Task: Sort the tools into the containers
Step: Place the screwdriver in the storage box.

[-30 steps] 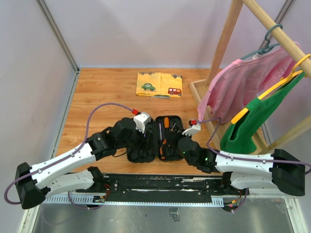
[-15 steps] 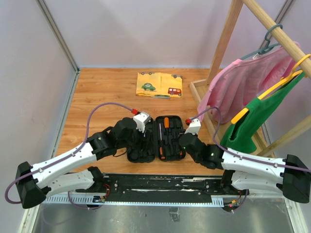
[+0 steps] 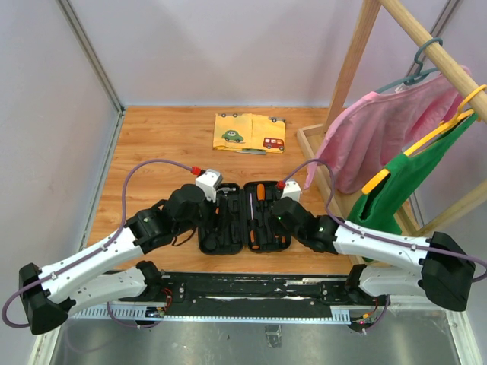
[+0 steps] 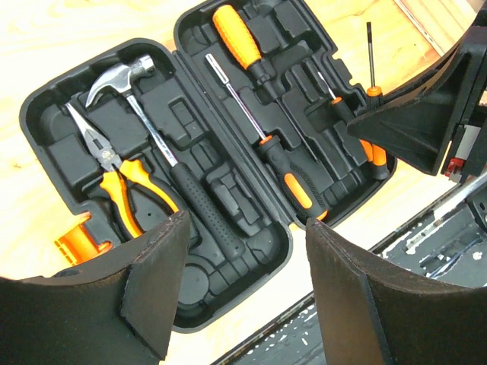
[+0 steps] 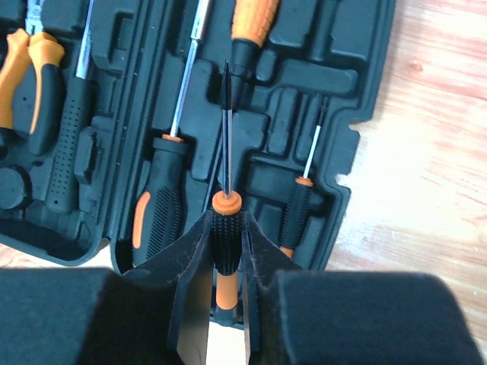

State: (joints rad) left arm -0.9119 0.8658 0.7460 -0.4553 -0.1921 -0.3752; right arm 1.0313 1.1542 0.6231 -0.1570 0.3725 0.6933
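I am working in a robot test booth: plain grey panels (image 3: 46, 114) are walling in a wooden tabletop (image 3: 152, 137), my left arm (image 3: 91, 262) and right arm (image 3: 380, 245) are sitting bolted to a metal rail (image 3: 251, 287) at the near edge, and a wooden clothes rack (image 3: 354, 53) is standing on the right.

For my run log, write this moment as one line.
left gripper: open, empty, above tool case | right gripper: gripping small screwdriver above case | hammer, pliers: lying in case

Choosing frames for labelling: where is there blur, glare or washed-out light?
Top external: evenly lit, sharp; tool case small. Left wrist: hammer crisp, wooden table washed out, left gripper dark, slightly soft. Right wrist: held screwdriver sharp, right gripper blurred along the bottom edge.
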